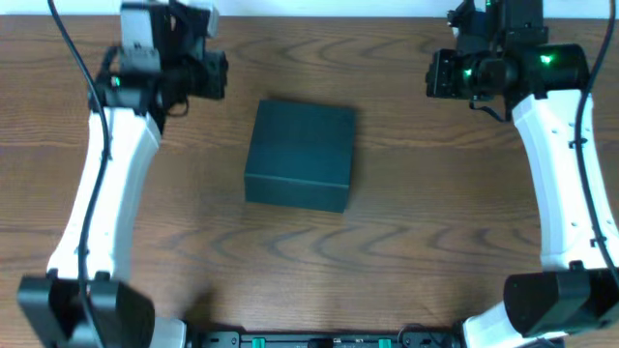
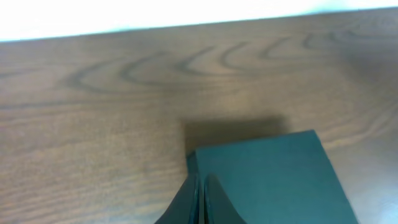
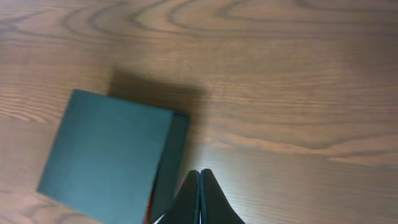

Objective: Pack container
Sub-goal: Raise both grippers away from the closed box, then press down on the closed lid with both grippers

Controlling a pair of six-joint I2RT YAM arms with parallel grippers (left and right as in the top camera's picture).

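The container [image 1: 300, 153], a dark teal-black square cardboard box, sits closed in the middle of the wooden table. It also shows in the left wrist view [image 2: 273, 180] and in the right wrist view [image 3: 109, 149]. My left gripper [image 1: 215, 70] hangs at the back left, apart from the box; in its wrist view its fingers [image 2: 201, 180] are shut and empty. My right gripper [image 1: 435, 75] hangs at the back right, apart from the box; its fingers [image 3: 199, 177] are shut and empty.
The wooden table [image 1: 309, 261] spreads all round the box. Its far edge [image 2: 186, 28] meets a white surface. The arm bases stand at the front left [image 1: 82, 309] and front right [image 1: 551, 300].
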